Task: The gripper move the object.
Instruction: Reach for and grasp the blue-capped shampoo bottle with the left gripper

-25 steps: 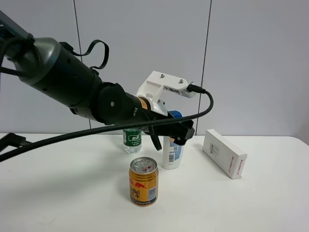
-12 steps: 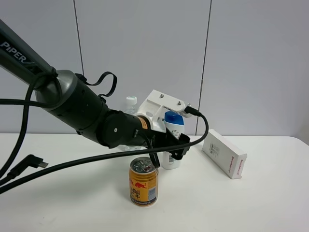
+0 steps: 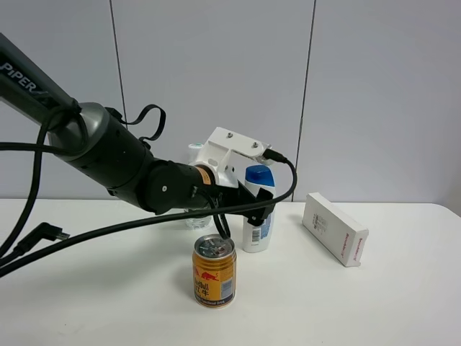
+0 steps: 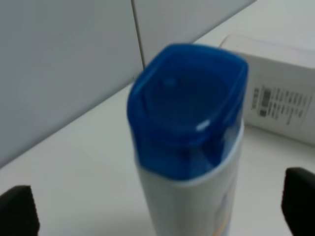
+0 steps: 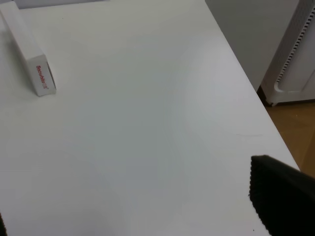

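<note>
Shampoo bottle (image 3: 259,229), white with a blue cap, stands upright on the table (image 3: 374,303), just behind the gold can (image 3: 214,270). Left gripper (image 3: 245,214) is spread wide, one jaw on each side of the bottle; the wrist view shows neither touching it. Right gripper (image 5: 133,206) is likewise spread wide above the table.

The left arm (image 3: 115,162) stretches in from the left, wrist roughly level, the left claw (image 3: 243,216) spread wide with fingertips (image 4: 17,214) far apart. The right claw (image 5: 140,216) gapes too, one finger (image 5: 280,196) plainly showing.
</note>
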Controlling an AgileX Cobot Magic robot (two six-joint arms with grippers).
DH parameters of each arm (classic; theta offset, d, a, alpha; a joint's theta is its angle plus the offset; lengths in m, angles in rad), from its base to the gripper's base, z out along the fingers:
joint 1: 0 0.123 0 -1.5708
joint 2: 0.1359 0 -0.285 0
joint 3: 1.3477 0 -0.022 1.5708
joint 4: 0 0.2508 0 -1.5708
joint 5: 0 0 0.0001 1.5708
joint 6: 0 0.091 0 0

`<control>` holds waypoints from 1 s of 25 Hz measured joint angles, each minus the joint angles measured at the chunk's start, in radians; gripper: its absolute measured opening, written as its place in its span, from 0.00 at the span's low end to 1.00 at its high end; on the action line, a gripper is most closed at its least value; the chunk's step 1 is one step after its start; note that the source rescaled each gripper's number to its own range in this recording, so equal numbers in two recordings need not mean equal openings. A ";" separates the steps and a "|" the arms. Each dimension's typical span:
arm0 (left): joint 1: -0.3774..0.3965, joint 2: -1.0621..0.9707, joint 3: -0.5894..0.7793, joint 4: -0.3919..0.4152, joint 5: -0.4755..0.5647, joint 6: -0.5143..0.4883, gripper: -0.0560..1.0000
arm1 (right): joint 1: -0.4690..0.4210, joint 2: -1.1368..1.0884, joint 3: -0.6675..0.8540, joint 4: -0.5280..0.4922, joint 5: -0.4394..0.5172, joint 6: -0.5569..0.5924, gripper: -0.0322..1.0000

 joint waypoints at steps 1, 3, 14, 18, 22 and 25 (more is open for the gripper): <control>0.000 0.002 -0.013 0.005 0.003 -0.003 1.00 | 0.000 0.000 0.000 0.000 0.000 0.000 1.00; 0.000 0.002 -0.046 0.019 0.018 -0.017 1.00 | 0.000 0.000 0.000 0.000 0.000 0.000 1.00; -0.014 0.060 -0.108 0.032 0.071 -0.074 1.00 | 0.000 0.000 0.000 0.000 0.000 0.000 1.00; -0.029 0.094 -0.127 0.032 0.070 -0.075 1.00 | 0.000 0.000 0.000 0.000 0.000 0.000 1.00; -0.036 0.123 -0.179 0.032 0.070 -0.080 1.00 | 0.000 0.000 0.000 0.000 0.000 0.000 1.00; -0.036 0.141 -0.206 0.032 0.071 -0.082 1.00 | 0.000 0.000 0.000 0.000 0.000 0.000 1.00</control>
